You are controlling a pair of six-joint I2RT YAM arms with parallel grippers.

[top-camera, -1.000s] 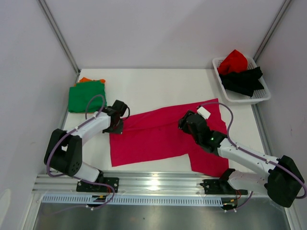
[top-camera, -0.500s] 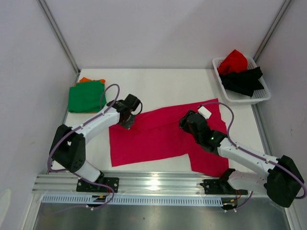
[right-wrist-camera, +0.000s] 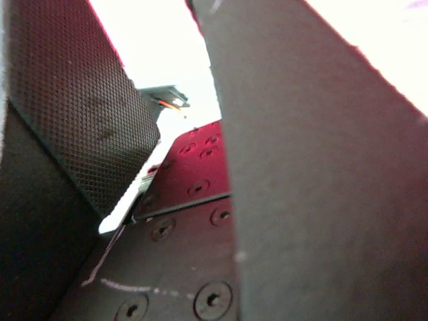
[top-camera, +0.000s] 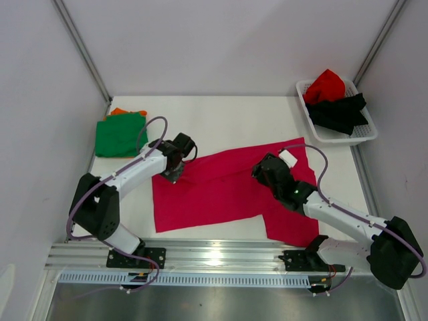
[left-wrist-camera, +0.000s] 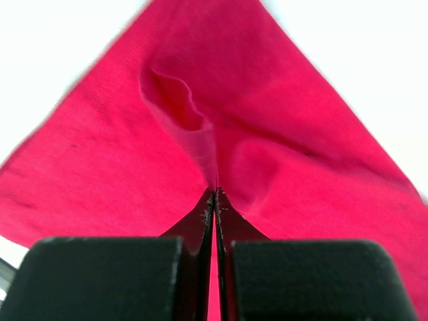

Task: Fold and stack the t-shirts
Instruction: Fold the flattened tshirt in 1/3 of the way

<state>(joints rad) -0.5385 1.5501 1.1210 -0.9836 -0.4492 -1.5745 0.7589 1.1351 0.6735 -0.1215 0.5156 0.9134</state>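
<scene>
- Mid-worktop (top-camera: 227,120): pink shirt (top-camera: 214,190), spread out, not yet stacked.
- Left fingers (left-wrist-camera: 208,217): clenched on its upper-left edge.
- Right fingers (top-camera: 267,172): over its right part; part open, holding nothing.
- Step, judged: first fold; next, carry pinched edge across, evenly.

- 5 shirts, one per colour: pink shirt (top-camera: 214,190), green shirt (top-camera: 119,136), orange shirt (top-camera: 119,111), red shirt (top-camera: 326,85), black shirt (top-camera: 341,112)
- 1 basket (top-camera: 358,138)
- 2 arms: left arm (top-camera: 130,175), right arm (top-camera: 341,217)
- 1 table (top-camera: 234,120)
</scene>
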